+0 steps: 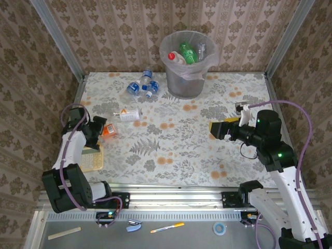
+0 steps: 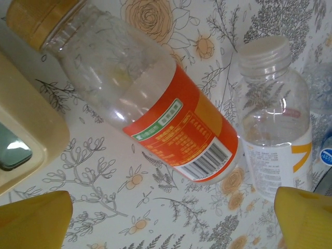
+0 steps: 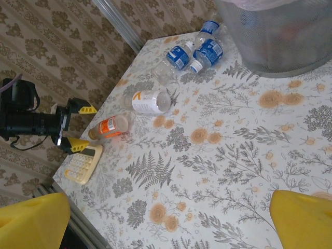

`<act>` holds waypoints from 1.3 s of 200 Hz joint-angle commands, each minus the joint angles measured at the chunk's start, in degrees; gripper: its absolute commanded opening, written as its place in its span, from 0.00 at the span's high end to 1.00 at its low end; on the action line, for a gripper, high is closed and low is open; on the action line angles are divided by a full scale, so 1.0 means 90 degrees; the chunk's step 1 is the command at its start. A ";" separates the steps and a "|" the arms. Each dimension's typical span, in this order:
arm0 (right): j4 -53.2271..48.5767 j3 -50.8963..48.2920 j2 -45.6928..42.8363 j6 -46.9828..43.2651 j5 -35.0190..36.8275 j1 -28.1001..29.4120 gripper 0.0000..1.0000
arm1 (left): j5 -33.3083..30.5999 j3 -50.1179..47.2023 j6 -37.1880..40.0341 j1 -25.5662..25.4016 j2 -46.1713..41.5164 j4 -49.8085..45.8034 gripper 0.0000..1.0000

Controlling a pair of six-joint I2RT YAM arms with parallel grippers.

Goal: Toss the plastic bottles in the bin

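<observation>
The bin (image 1: pixel 182 86) stands at the back of the table with several plastic bottles (image 1: pixel 188 53) inside; its grey wall (image 3: pixel 280 39) rises at the top right of the right wrist view. Blue-labelled bottles (image 1: pixel 143 86) (image 3: pixel 179 55) lie left of it. A clear white-labelled bottle (image 1: pixel 129 115) (image 2: pixel 275 137) (image 3: pixel 150 101) lies nearer. An orange-labelled bottle (image 1: pixel 109 130) (image 2: pixel 174 111) (image 3: pixel 111 126) lies on its side just ahead of my open left gripper (image 1: pixel 101 130) (image 2: pixel 168 228), untouched. My right gripper (image 1: pixel 218 128) (image 3: pixel 166 223) hangs open over bare table at the right.
A beige calculator (image 1: pixel 92 158) (image 2: pixel 26 137) (image 3: pixel 83 164) lies beside the left gripper, close to the table's left edge. Metal posts and patterned walls close in the back and sides. A wide stretch of floral tablecloth (image 1: pixel 176 150) separates the two arms.
</observation>
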 commanded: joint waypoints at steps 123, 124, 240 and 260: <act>-0.0301 -0.0189 -0.0243 -0.0036 0.0146 0.0048 0.00 | 0.0099 0.0184 -0.0441 0.0095 0.1068 0.0543 0.09; -0.0301 -0.0189 -0.0248 -0.0041 0.0148 0.0049 0.00 | 0.0099 0.0182 -0.0442 0.0094 0.1079 0.0551 0.09; -0.0421 -0.0390 -0.0351 -0.0138 0.0233 0.0050 0.00 | 0.0287 0.0099 -0.0147 0.0099 0.1556 0.0822 0.30; -0.0413 -0.0414 -0.0351 -0.0130 0.0247 0.0048 0.00 | 0.0273 0.0027 -0.0140 0.0102 0.1537 0.0888 0.30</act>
